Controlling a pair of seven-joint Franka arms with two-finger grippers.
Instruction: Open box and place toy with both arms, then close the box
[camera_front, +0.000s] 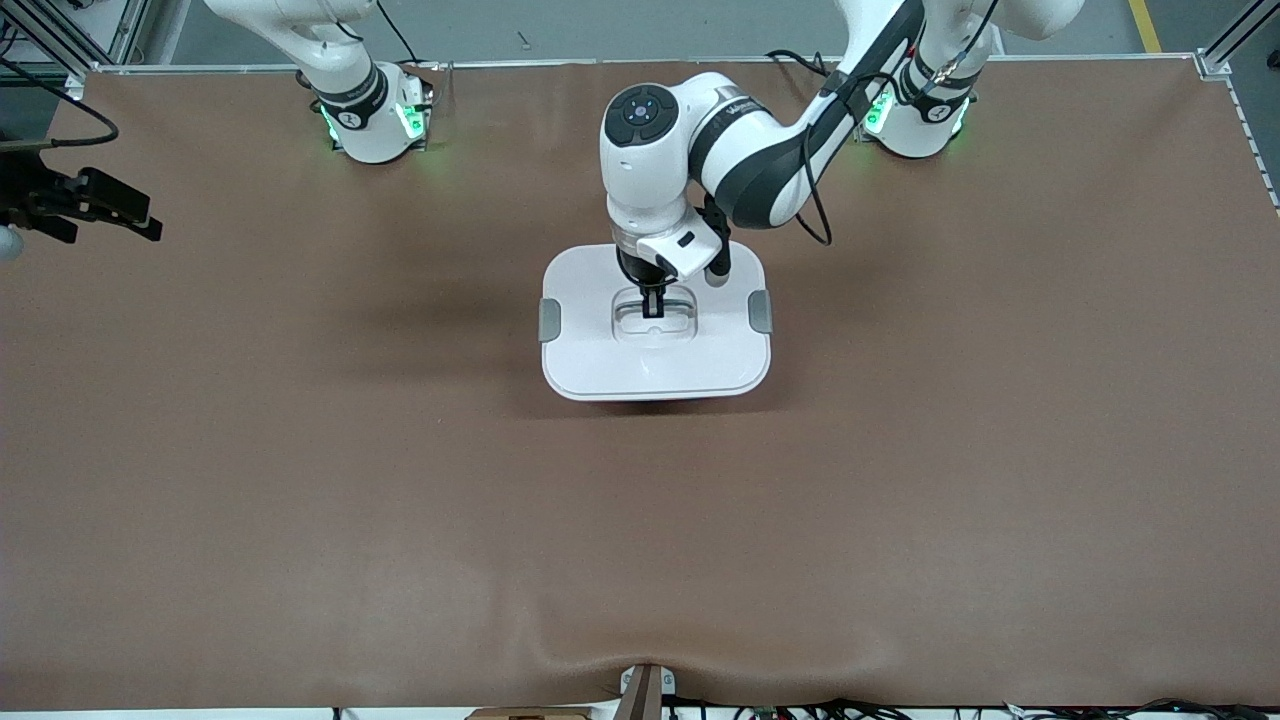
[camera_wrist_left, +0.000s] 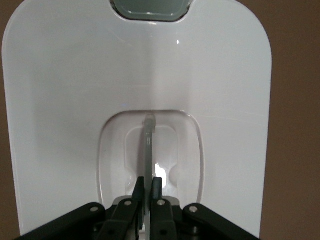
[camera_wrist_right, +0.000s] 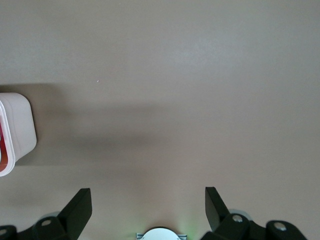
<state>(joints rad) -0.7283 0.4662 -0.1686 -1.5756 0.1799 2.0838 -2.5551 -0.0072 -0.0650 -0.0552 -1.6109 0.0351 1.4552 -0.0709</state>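
Observation:
The box (camera_front: 655, 360) sits mid-table with its flat white lid (camera_wrist_left: 65, 100) held above it and grey clips (camera_front: 550, 320) on its sides. My left gripper (camera_front: 652, 305) reaches straight down into the lid's recessed centre. There it is shut on the thin upright handle (camera_wrist_left: 148, 145), one finger (camera_wrist_left: 138, 187) on each side. My right gripper (camera_wrist_right: 148, 200) hangs open over bare table toward the right arm's end, holding nothing. A rounded white corner of the box (camera_wrist_right: 20, 125) shows in the right wrist view, with a red strip at the frame edge. The toy is not in view as such.
Brown table mat (camera_front: 300, 480) spreads around the box on every side. The two arm bases (camera_front: 375, 120) stand along the table edge farthest from the front camera. A small bracket (camera_front: 645, 690) sits at the edge nearest to it.

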